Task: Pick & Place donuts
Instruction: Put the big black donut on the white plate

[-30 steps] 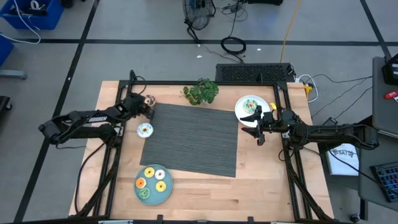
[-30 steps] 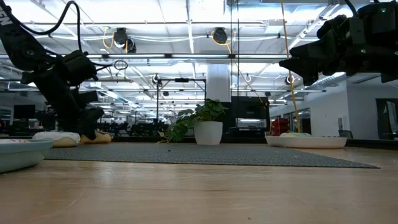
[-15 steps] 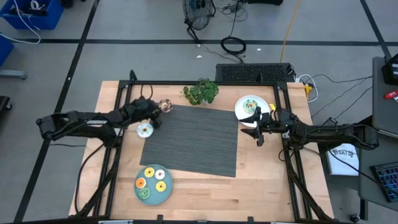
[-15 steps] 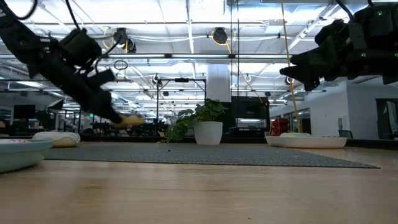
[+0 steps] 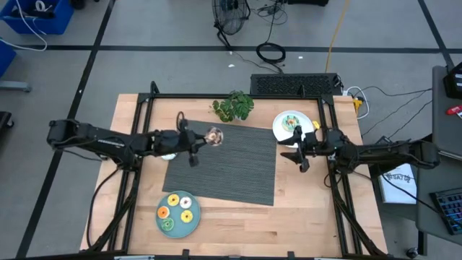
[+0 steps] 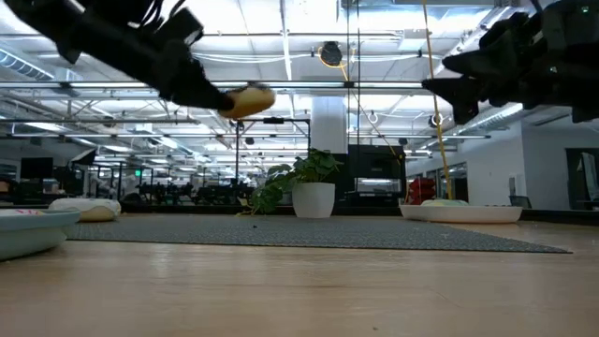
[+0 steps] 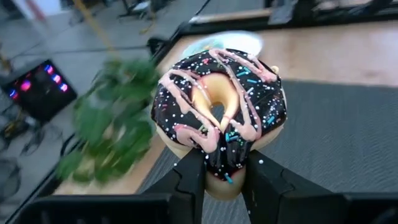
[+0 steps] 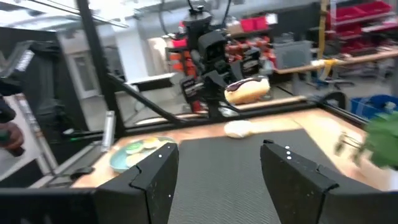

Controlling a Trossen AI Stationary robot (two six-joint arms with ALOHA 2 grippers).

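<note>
Left arm: reaches from the table's left side out over the back-left part of the grey mat [image 5: 224, 159].
Left gripper [image 7: 222, 171]: fingers pinched on the lower edge of a chocolate donut [image 7: 219, 109], lifted well clear of the table.
Chocolate donut: dark icing with pink drizzle and coloured sprinkles, held upright above the mat's back-left corner.
Second donut [image 6: 86, 208]: pale, lying on the wood just off the mat's left edge, mostly hidden under the left arm from above.
Teal plate [image 5: 193, 225]: front-left of the table, holding five donuts [image 5: 177, 208], yellow, white, orange and green.
Plant [image 5: 233, 105]: at the back edge, just behind the mat.
White plate [image 5: 278, 124]: back-right, with a green-and-white donut [image 5: 290, 121] on it.
Right gripper [image 8: 219, 180]: fingers spread apart, holding nothing, hovering just beside the white plate at the mat's right edge.
</note>
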